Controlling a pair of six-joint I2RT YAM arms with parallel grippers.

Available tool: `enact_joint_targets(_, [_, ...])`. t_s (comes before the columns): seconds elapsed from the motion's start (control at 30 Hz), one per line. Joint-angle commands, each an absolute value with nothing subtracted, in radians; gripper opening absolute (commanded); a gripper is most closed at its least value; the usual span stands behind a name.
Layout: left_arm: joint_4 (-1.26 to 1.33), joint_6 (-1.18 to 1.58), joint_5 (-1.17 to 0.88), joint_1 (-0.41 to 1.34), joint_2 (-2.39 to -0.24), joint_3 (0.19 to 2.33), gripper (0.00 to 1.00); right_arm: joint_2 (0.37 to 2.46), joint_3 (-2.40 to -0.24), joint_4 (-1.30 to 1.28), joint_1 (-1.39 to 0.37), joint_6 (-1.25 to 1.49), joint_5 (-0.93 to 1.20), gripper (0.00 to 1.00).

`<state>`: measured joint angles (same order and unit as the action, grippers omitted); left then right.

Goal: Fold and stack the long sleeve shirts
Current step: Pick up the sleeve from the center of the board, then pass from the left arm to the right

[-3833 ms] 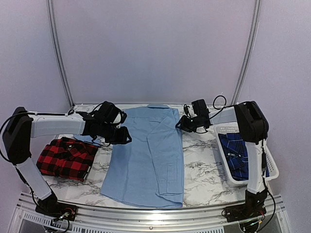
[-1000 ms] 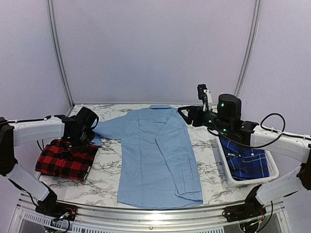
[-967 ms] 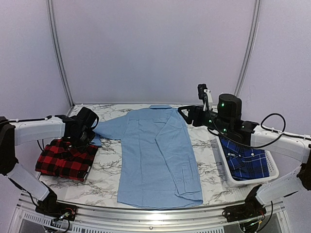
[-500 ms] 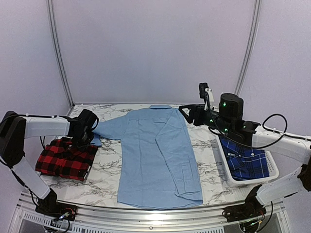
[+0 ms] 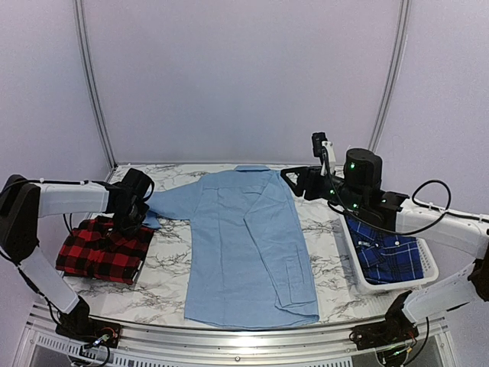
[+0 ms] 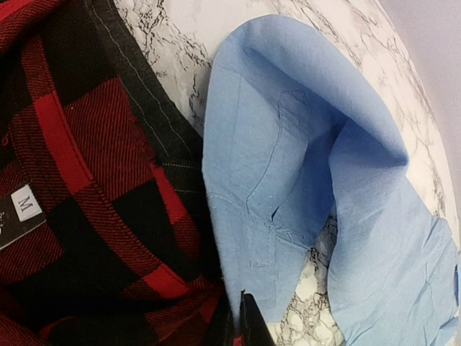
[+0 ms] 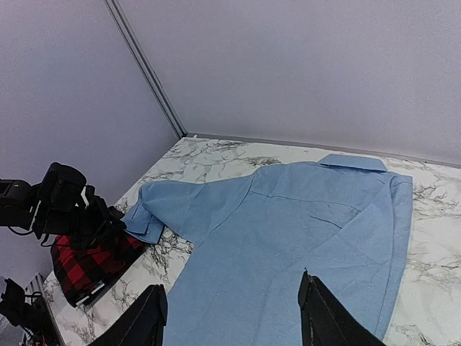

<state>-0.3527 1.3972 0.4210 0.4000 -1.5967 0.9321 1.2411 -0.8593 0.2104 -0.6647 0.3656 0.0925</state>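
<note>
Cuff of light blue shirt [image 5: 248,245] pinched in left jaws, tips mostly cut off; right jaws wide apart, empty.

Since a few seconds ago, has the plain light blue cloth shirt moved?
Yes: the light blue shirt slid right, nearer the white plastic basket.

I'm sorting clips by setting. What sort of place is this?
Most likely a robotics lab booth, not a home: a left arm and right arm bolted at the edge of a marble-look table, bare lilac walls around it, and a light blue shirt laid out flat near a white basket.
</note>
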Motion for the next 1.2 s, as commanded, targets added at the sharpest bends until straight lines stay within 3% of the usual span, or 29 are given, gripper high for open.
enact_joint_targets(0.0, [-0.339, 1.343, 0.412, 0.395, -1.536, 0.954, 0.03, 1.239, -0.870, 0.242, -0.663, 0.369, 0.112, 0.58])
enact_joint_targets(0.47, [-0.337, 1.002, 0.325, 0.404, -1.444, 1.047, 0.00, 1.300, -0.915, 0.227, -0.664, 0.294, 0.149, 0.59])
enact_joint_targets(0.8, [-0.337, 0.636, -0.111, 0.483, -1.520, 1.230, 0.00, 1.400, -0.965, 0.272, -0.726, 0.243, 0.245, 0.60])
enact_joint_targets(1.17, [-0.342, 0.529, -0.262, 0.635, -1.630, 1.396, 0.00, 1.629, -1.137, 0.283, -0.879, 0.140, 0.277, 0.55])
